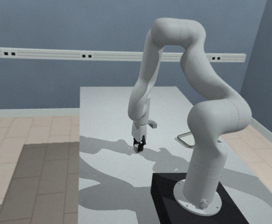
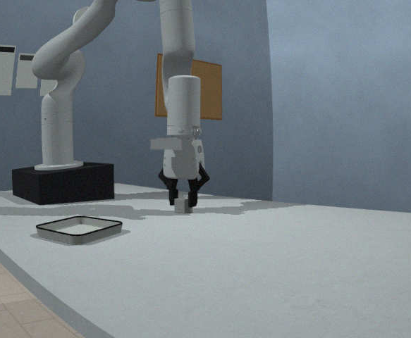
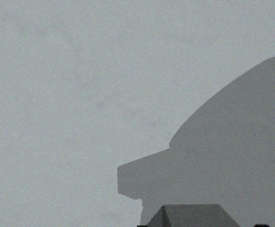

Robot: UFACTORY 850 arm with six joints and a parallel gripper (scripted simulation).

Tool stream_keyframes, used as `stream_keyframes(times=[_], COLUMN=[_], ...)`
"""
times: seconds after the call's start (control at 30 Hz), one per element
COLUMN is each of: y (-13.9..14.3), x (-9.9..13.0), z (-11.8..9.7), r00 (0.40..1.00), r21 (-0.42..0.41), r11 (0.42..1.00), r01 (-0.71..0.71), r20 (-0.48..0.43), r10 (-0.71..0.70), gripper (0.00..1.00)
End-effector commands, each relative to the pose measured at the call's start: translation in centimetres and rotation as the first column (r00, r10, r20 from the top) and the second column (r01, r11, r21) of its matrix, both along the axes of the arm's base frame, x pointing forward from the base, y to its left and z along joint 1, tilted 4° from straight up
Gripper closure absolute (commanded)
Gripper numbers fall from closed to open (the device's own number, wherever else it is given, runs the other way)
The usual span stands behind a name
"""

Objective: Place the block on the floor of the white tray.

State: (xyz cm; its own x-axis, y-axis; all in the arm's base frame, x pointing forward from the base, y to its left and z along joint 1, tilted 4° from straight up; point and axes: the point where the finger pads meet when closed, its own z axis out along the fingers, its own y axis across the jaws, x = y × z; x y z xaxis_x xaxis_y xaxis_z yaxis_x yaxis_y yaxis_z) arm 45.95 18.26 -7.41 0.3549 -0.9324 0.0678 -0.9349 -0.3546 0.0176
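A small pale grey cube-shaped block point(image 2: 182, 205) rests on the white worktop point(image 2: 256, 262), plain-faced and matte. The black jaws stand spread on either side of it, not gripping. The shallow white tray with a dark rim point(image 2: 78, 229) lies well apart from the jaws.

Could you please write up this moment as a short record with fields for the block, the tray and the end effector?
block: small grey cube resting on the white table, not in the tray
tray: white with a dark rim, nothing visible on its floor, on the table off to one side, well apart from the block
end effector: pointing straight down, fingers on either side of the block, part open, not gripping
wrist view: mostly table and shadow; top of the block at the bottom edge
task status: block not yet lifted
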Motion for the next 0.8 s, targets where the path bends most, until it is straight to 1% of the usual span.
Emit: stream_keyframes(times=[0.0, 0.1, 0.6, 0.63, 0.77], y=[0.00, -0.02, -0.03, -0.03, -0.03], x=[0.14, 0.14, 0.14, 0.14, 0.14], z=[-0.67, -1.00, -1.10, -1.10, -1.10], r00=[1.000, 1.000, 1.000, 1.000, 1.000], r21=[-0.001, -0.001, -0.001, -0.001, -0.001], r11=[1.000, 1.000, 1.000, 1.000, 1.000], r01=[0.000, 0.000, 0.000, 0.000, 0.000], r20=[0.007, 0.007, 0.007, 0.007, 0.007], r10=[0.000, 0.000, 0.000, 0.000, 0.000], gripper=[0.46, 0.46, 0.46, 1.00, 1.00])
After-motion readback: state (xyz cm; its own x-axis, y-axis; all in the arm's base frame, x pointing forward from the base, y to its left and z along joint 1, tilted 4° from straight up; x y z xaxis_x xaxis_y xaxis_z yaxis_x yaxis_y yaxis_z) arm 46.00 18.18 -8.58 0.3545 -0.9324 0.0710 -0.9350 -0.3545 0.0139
